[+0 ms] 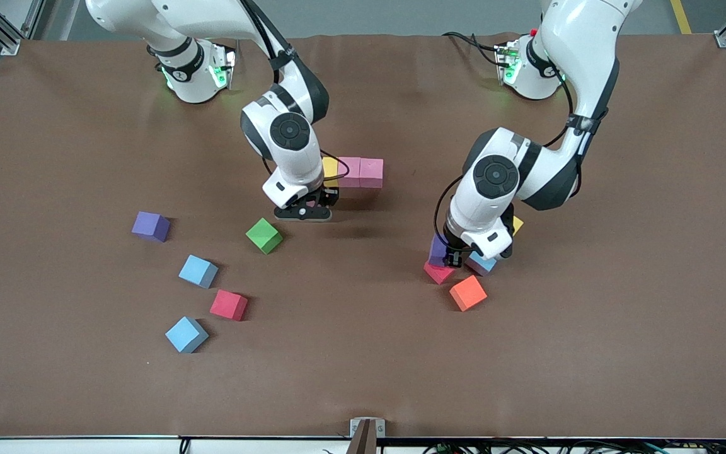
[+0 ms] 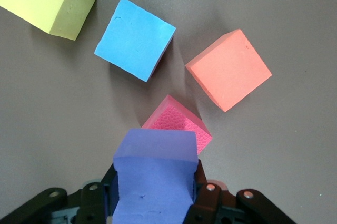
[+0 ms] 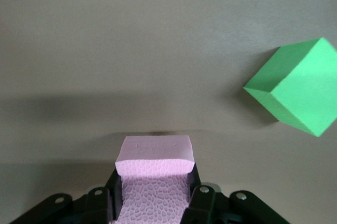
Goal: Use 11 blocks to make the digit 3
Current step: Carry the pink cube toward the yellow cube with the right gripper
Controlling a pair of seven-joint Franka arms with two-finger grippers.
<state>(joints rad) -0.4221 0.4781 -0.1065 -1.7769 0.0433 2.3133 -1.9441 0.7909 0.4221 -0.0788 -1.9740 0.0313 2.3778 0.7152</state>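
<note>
While my right gripper (image 3: 152,203) pinches a pink block (image 3: 154,153) low over bare counter (image 1: 363,353), beside the started row of yellow (image 1: 330,168) and two pink blocks (image 1: 361,172) toward the robots' edge, I worry it lands askew and breaks the figure's line. My left gripper (image 2: 155,203) clamps a purple block (image 2: 154,176) directly above a tight cluster: red block (image 2: 176,124), light blue block (image 2: 135,38), orange block (image 2: 228,69) and another yellow block (image 2: 47,0). Carried low, the purple could clip them and twist in the grip. Both arms heading for the row might collide. The green block (image 1: 264,235) sits close by.
</note>
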